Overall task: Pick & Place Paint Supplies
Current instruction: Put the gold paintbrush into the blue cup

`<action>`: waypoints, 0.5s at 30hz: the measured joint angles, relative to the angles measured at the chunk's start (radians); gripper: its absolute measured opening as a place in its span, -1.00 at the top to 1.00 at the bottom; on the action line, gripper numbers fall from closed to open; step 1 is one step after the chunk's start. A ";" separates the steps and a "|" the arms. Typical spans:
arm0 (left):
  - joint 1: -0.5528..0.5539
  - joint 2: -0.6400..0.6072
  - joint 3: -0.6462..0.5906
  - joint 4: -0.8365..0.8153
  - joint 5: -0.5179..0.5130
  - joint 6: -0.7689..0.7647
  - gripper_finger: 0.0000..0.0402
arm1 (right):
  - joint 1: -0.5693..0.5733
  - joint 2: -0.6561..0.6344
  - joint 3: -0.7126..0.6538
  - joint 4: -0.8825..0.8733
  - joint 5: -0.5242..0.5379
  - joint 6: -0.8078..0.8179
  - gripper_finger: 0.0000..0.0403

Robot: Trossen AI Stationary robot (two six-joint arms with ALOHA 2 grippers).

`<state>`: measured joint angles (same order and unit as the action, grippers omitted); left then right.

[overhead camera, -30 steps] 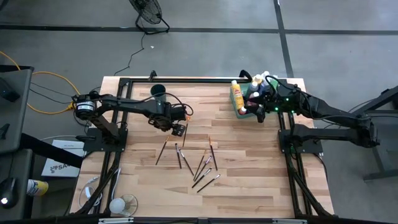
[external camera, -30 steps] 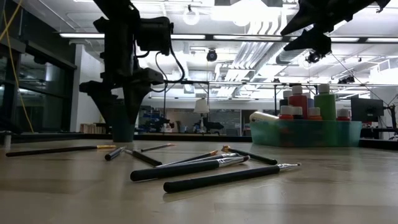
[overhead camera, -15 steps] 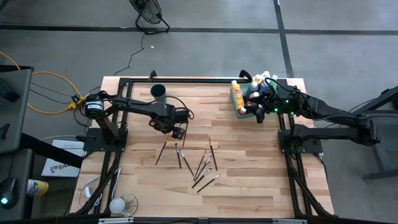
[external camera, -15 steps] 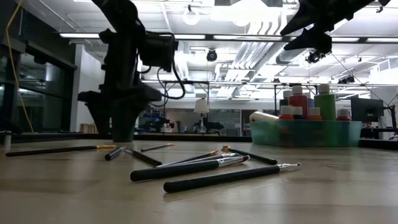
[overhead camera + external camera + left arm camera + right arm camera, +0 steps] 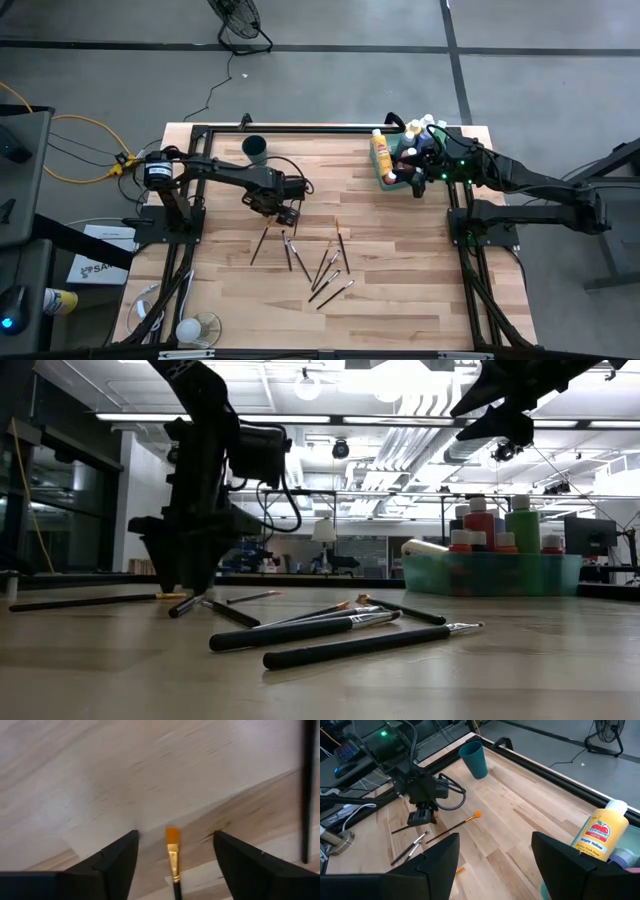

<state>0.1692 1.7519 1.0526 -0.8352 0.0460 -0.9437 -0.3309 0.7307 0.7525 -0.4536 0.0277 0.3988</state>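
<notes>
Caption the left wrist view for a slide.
Open left gripper straddling an orange-tipped paintbrush on the wooden table.

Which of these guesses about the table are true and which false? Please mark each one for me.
1. The left hand has its fingers open on either side of an orange-tipped brush. True.
2. All the brushes are standing in the cup. False: several lie loose on the table, apart from the cup.
3. The right hand is gripping the yellow bottle. False: its fingers are open with nothing between them, and the bottle is off to one side.
4. Paint bottles stand in the green tray. True.
</notes>
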 joint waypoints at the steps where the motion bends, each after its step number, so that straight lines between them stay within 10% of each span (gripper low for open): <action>1: 0.000 0.004 -0.001 0.002 0.001 0.000 -0.17 | 0.000 0.000 0.000 0.000 0.000 0.000 -0.20; 15: 0.000 0.013 0.001 -0.004 0.016 0.004 0.52 | 0.000 0.000 0.000 -0.002 0.000 0.000 -0.20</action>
<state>0.1696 1.7645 1.0538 -0.8392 0.0622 -0.9398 -0.3309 0.7311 0.7525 -0.4561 0.0273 0.3985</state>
